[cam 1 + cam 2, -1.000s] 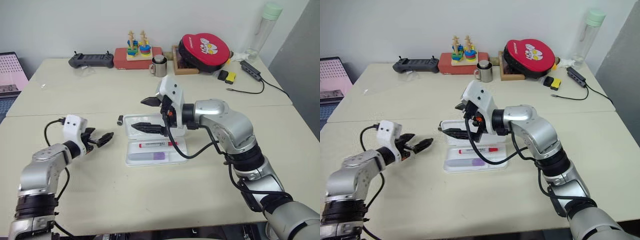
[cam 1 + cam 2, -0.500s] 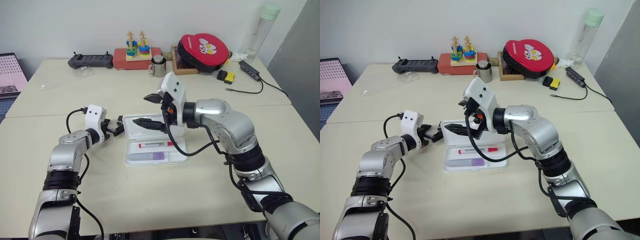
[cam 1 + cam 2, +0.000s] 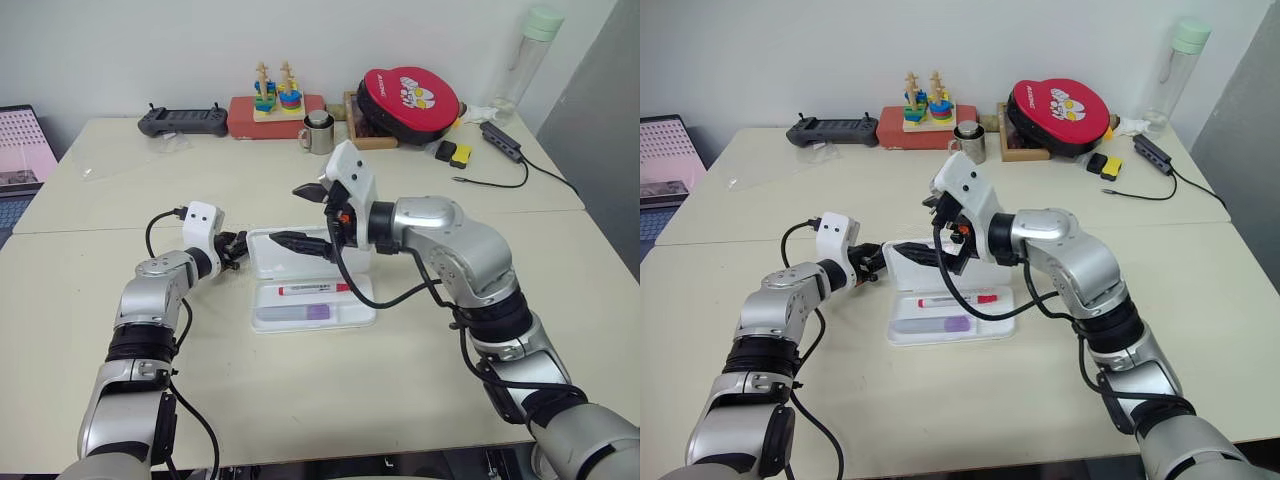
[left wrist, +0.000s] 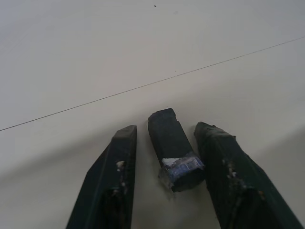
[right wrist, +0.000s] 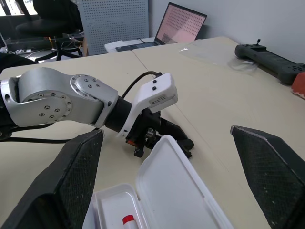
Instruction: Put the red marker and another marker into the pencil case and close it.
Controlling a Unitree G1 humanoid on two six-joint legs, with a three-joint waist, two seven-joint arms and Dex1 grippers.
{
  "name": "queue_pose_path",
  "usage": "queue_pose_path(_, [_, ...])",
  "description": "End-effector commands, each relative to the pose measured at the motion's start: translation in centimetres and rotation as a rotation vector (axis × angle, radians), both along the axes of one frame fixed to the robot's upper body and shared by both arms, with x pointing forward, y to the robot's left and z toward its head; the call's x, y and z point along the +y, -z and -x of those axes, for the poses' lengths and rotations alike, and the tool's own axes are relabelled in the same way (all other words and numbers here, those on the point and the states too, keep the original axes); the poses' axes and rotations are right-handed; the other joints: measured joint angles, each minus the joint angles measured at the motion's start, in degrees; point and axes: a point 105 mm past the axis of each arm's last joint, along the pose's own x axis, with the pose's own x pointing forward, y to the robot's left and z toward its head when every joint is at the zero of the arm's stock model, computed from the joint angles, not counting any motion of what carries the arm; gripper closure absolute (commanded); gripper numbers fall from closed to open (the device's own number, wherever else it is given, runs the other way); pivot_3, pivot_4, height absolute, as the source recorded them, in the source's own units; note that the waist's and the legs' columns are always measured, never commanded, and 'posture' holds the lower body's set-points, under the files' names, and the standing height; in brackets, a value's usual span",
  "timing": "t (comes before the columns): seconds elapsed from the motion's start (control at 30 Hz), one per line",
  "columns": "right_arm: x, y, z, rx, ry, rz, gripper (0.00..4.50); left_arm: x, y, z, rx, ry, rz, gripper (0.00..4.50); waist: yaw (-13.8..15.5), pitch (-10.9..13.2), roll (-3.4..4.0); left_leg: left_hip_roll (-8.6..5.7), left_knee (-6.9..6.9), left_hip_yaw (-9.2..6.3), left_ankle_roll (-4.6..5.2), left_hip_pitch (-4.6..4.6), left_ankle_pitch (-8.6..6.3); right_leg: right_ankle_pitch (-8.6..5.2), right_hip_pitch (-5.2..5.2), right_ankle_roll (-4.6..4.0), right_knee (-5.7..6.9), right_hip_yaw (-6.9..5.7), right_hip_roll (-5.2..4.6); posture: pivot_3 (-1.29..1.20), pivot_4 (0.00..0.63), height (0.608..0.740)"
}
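**Pencil case open, both markers loaded; left jaws around black cap**

Cream tabletop [image 3: 330, 400] carries the pencil case [image 3: 312, 302], lid raised, directly below the right gripper [image 3: 308, 216]. Its jaws are spread wide, one finger above the lid, one lower, gripping nothing. Inside the tray lie the red marker [image 3: 315, 289] and, beside it, the purple highlighter [image 3: 296, 312]. Left gripper [image 4: 167, 136] sits low at the case's left edge; its jaws are partly closed, flanking a small black cap-like piece [image 4: 171, 148] lying between the fingers; firm contact cannot be determined.

Left gripper [image 4: 164, 143] low; right gripper [image 3: 310, 215] wide-jawed.
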Motion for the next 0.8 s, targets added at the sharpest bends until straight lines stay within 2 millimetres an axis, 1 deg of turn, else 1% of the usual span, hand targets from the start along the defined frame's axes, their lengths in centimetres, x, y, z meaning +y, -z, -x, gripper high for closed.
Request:
queue_pose_path(0.03, [-0.5,-1.4,-0.2,-0.042,0.018,-0.045,0.00,0.3,0.2,0.2,0.000,-0.009,0.001,3.42,0.0,0.0,0.00,0.00,0.00,0.00,0.00,0.00,0.00,0.00,0.00,0.00,0.00,0.00,0.00,0.00,0.150,0.740])
queue_pose_path(0.1, [-0.7,-1.5,-0.4,-0.040,0.023,-0.047,0.00,0.5,0.2,0.2,-0.002,-0.018,0.004,3.89,0.0,0.0,0.00,0.00,0.00,0.00,0.00,0.00,0.00,0.00,0.00,0.00,0.00,0.00,0.00,0.00,0.150,0.740])
queue_pose_path(0.13, [-0.7,-1.5,-0.5,-0.039,0.023,-0.047,0.00,0.6,0.3,0.2,-0.004,-0.024,0.005,4.03,0.0,0.0,0.00,0.00,0.00,0.01,0.00,0.00,0.00,0.00,0.00,0.00,0.00,0.00,0.00,0.00,0.150,0.740])
queue_pose_path(0.23, [-0.9,-1.5,-0.5,-0.038,0.023,-0.045,0.00,0.9,0.3,0.1,-0.007,-0.045,0.017,4.04,0.0,0.0,0.00,0.01,0.00,0.01,0.00,0.00,0.00,0.00,0.00,0.00,0.00,0.00,0.00,0.00,0.150,0.740])
queue_pose_path(0.3, [-1.1,-1.5,-0.6,-0.039,0.025,-0.045,0.00,1.5,0.0,0.0,-0.026,-0.071,0.023,4.04,0.0,0.0,0.00,0.01,0.00,0.01,0.00,0.00,0.00,0.00,0.00,0.00,0.00,0.00,0.00,0.00,0.150,0.740])
queue_pose_path(0.33, [-1.3,-1.6,-0.6,-0.039,0.027,-0.048,0.00,1.9,-0.9,-0.2,-0.064,-0.094,0.049,4.04,-0.1,0.0,0.00,0.01,0.00,0.01,0.00,0.00,0.00,0.00,0.00,0.00,0.00,0.00,0.00,0.00,0.150,0.740])
queue_pose_path(0.37, [-1.6,-1.7,-0.6,-0.040,0.027,-0.051,0.00,2.1,-2.3,-0.5,-0.127,-0.106,0.091,4.04,-0.1,0.0,0.00,0.01,0.00,0.01,0.00,0.01,0.00,0.00,0.00,0.00,0.00,0.00,0.00,0.00,0.150,0.740])
queue_pose_path(0.4, [-1.9,-1.8,-0.4,-0.041,0.018,-0.058,0.00,2.0,-4.9,-0.8,-0.232,-0.103,0.171,4.04,-0.2,0.0,0.00,0.01,0.00,0.01,0.00,0.00,0.00,0.00,-0.01,0.00,0.00,0.00,0.00,0.00,0.150,0.740])
queue_pose_path(0.43, [-2.1,-1.9,-0.3,-0.041,0.010,-0.062,0.00,1.9,-6.8,-0.9,-0.304,-0.098,0.224,4.04,-0.1,0.0,-0.01,0.02,0.00,0.01,0.00,-0.02,0.00,0.00,-0.02,0.00,-0.01,-0.01,0.01,0.00,0.150,0.740])
queue_pose_path(0.47, [-2.3,-2.0,-0.2,-0.041,0.005,-0.064,0.00,1.8,-7.8,-0.9,-0.345,-0.093,0.255,4.04,0.0,0.0,-0.02,0.02,0.02,-0.02,0.00,-0.07,0.00,0.00,-0.04,0.00,-0.01,-0.01,0.01,0.00,0.150,0.740])
queue_pose_path(0.5, [-3.0,-2.3,0.3,-0.034,-0.017,-0.076,0.00,0.7,-10.1,-0.6,-0.402,-0.024,0.332,4.04,0.1,0.0,-0.03,0.03,0.05,-0.08,0.00,-0.13,0.00,0.00,-0.04,0.00,-0.04,-0.01,0.00,0.00,0.150,0.740])
queue_pose_path(0.53, [-3.7,-2.4,0.7,-0.028,-0.041,-0.080,0.00,-0.7,-11.9,-0.1,-0.438,0.068,0.380,4.04,0.2,0.0,-0.03,0.03,0.05,-0.09,0.00,-0.13,0.00,0.00,-0.04,0.00,-0.06,-0.01,0.00,0.00,0.150,0.740])
queue_pose_path(0.57, [-4.5,-2.4,1.3,-0.025,-0.070,-0.070,0.00,-2.4,-13.3,0.7,-0.464,0.171,0.397,4.04,0.4,0.0,-0.06,0.03,0.06,-0.14,0.00,-0.18,0.00,0.00,-0.04,0.00,-0.08,-0.01,-0.04,0.00,0.150,0.740])
queue_pose_path(0.6, [-4.9,-2.3,1.8,-0.024,-0.090,-0.061,0.00,-3.5,-14.1,1.3,-0.477,0.238,0.403,4.04,0.5,0.0,-0.06,0.03,0.09,-0.20,0.00,-0.25,0.00,0.00,-0.03,0.00,-0.11,-0.05,-0.06,0.00,0.150,0.740])
queue_pose_path(0.67, [-6.4,-1.5,2.8,-0.012,-0.117,-0.003,0.00,-7.8,-14.6,3.5,-0.434,0.478,0.357,4.04,0.3,0.0,-0.07,-0.06,0.10,-0.27,0.00,-0.29,0.00,0.01,-0.01,0.02,-0.15,-0.07,-0.17,0.00,0.150,0.740])
queue_pose_path(0.7, [-7.2,-1.1,3.1,-0.002,-0.116,0.020,0.00,-9.9,-14.3,4.9,-0.400,0.608,0.316,4.04,0.4,0.0,-0.07,-0.10,0.07,-0.18,0.01,-0.26,0.00,0.02,0.01,0.03,-0.18,0.00,-0.18,0.00,0.150,0.740])
queue_pose_path(0.73, [-7.8,-0.7,3.4,0.007,-0.110,0.042,0.00,-11.4,-13.9,6.0,-0.363,0.708,0.277,4.04,0.3,0.0,-0.08,-0.11,0.06,-0.21,0.01,-0.27,-0.01,0.02,0.03,0.04,-0.20,0.00,-0.20,0.00,0.150,0.740])
queue_pose_path(0.8, [-9.0,0.0,3.7,0.024,-0.085,0.083,0.00,-13.5,-12.6,7.9,-0.277,0.871,0.195,4.04,0.2,0.0,-0.07,-0.10,0.01,-0.12,0.02,-0.22,-0.01,0.02,0.03,0.04,-0.19,0.07,-0.20,0.00,0.150,0.740])
